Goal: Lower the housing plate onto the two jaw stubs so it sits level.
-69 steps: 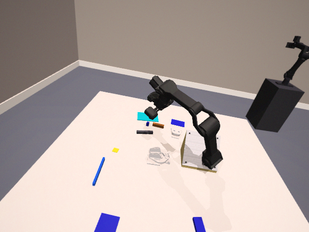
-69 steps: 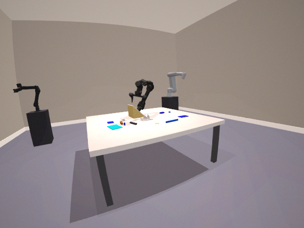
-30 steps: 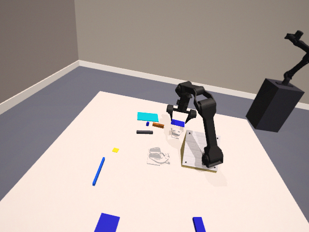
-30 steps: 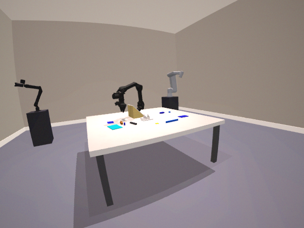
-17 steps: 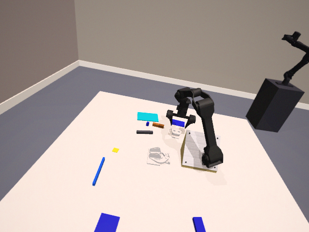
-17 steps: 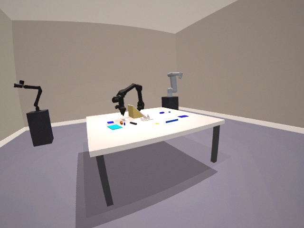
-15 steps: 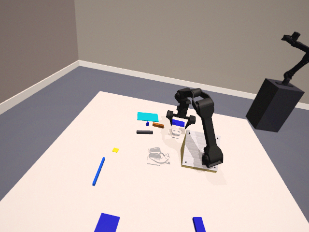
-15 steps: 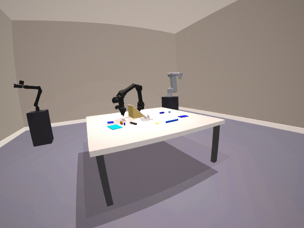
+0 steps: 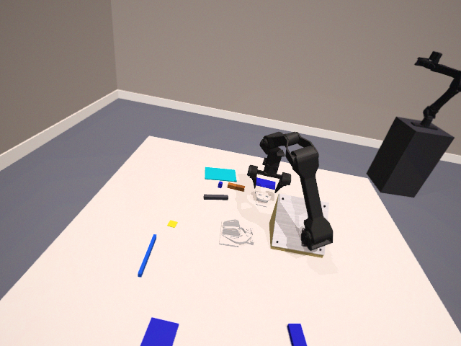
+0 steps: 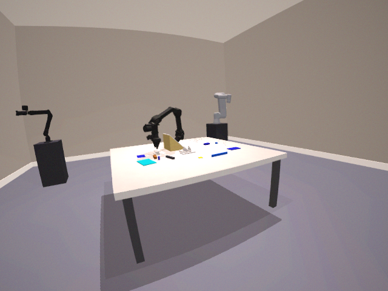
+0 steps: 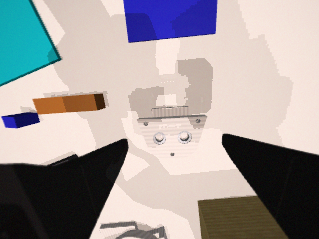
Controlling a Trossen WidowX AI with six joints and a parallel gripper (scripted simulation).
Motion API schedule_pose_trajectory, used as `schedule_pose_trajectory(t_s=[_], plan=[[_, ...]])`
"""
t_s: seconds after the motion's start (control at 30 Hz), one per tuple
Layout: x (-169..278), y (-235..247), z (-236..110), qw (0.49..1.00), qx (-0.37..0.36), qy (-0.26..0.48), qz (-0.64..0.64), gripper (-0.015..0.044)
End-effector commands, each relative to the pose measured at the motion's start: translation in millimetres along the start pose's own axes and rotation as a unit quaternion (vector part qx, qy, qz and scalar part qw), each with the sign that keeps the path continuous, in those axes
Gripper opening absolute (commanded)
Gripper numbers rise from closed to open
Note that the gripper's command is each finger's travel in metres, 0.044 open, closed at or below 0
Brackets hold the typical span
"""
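The pale housing plate (image 9: pixel 262 196) (image 11: pixel 171 145) has two round bosses, small dark holes and a ribbed strip along one edge. It is on the table near its far side. My gripper (image 9: pixel 265 189) (image 10: pixel 157 147) (image 11: pixel 173 140) is open and empty, pointing down above the plate. In the wrist view one finger is on each side of the plate, with gaps to both. The pale assembly with two grey jaws (image 9: pixel 231 231) (image 10: pixel 187 150) stands on the table, nearer the top camera than the plate. Only a piece of it shows at the wrist view's bottom edge; its stubs cannot be made out.
A wedge block (image 9: pixel 273 227) (image 10: pixel 170 143) (image 11: pixel 239 219) stands close to the plate, beside the arm. A blue pad (image 9: pixel 265 183) (image 11: pixel 171 20) lies just beyond the plate. An orange bar (image 9: pixel 235 187) (image 11: pixel 70 103), cyan pad (image 9: pixel 220 174) (image 11: pixel 22 40) and dark bar (image 9: pixel 215 197) lie to one side.
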State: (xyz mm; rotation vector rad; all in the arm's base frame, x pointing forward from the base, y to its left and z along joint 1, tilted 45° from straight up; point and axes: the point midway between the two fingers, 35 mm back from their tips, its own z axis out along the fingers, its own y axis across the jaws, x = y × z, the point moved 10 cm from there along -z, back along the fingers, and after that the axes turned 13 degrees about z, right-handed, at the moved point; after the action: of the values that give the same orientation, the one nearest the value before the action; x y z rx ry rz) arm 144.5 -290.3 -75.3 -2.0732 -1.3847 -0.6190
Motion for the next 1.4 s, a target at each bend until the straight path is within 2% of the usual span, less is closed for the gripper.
schedule_pose_trajectory(t_s=[0.0,1.0,1.37], plan=[[0,-1,8,1.0,0.0,0.004,0.003,0.044],[0,0,45,1.0,0.0,0.004,0.002,0.044],[0,0,46,1.0,0.0,0.004,0.002,0.044]])
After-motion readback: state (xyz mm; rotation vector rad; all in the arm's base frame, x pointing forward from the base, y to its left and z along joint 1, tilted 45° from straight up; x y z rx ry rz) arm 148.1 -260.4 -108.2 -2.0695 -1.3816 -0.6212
